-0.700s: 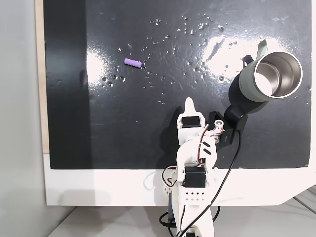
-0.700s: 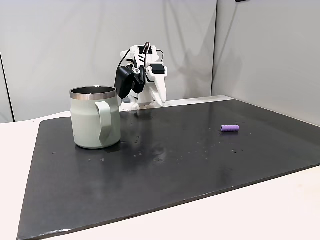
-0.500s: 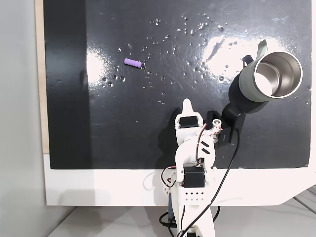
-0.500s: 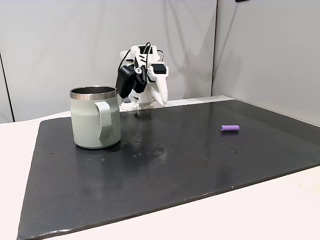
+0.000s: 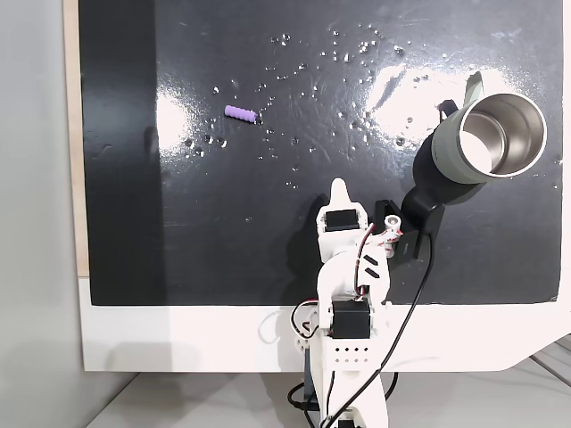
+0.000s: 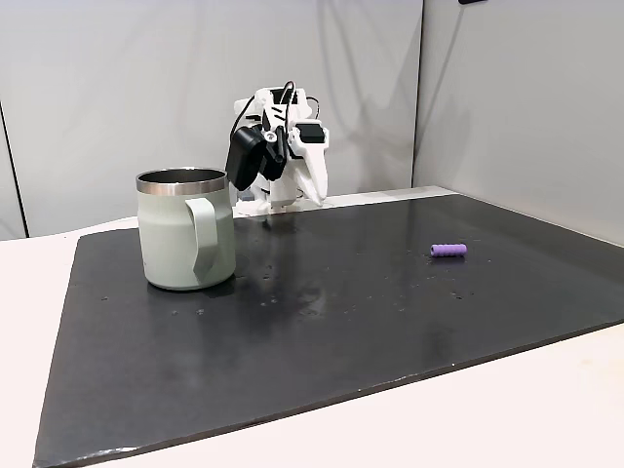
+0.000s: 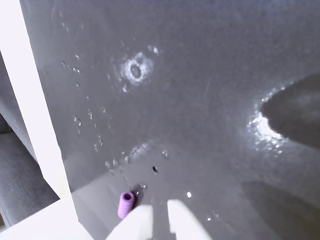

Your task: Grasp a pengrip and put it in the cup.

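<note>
My gripper (image 7: 160, 220) is nearly closed and empty; I fear pushing the small pengrip (image 5: 239, 113) away from the cup (image 5: 491, 138).

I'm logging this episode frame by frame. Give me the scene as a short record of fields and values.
surface: black glossy mat, speckled with droplets
pengrip: tiny light-purple ribbed rubber cylinder, lying on the mat, untouched
cup: sage-green mug with steel interior, upright, apart from the pengrip
gripper: white two-finger gripper, fingertips nearly together, holding nothing
task progress: pengrip not yet grasped

no readable text, labels or numbers anywhere
</note>
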`<state>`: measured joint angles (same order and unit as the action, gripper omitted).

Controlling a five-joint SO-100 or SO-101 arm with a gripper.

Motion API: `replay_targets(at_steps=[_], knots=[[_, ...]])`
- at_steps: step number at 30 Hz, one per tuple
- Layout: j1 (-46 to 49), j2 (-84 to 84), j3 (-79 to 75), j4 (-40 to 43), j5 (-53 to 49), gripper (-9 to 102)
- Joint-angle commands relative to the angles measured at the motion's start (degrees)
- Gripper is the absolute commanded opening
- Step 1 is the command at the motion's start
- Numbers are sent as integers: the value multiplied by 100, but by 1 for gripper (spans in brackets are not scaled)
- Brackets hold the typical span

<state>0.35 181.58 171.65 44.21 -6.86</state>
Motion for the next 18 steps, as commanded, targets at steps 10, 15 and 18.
replay_targets(at_steps=[10, 15, 18], knots=[[-686, -2118, -2883, -9, 229, 0], [-747, -3305, -4061, 132, 527, 0], [-844, -4034, -4764, 272, 844, 0]])
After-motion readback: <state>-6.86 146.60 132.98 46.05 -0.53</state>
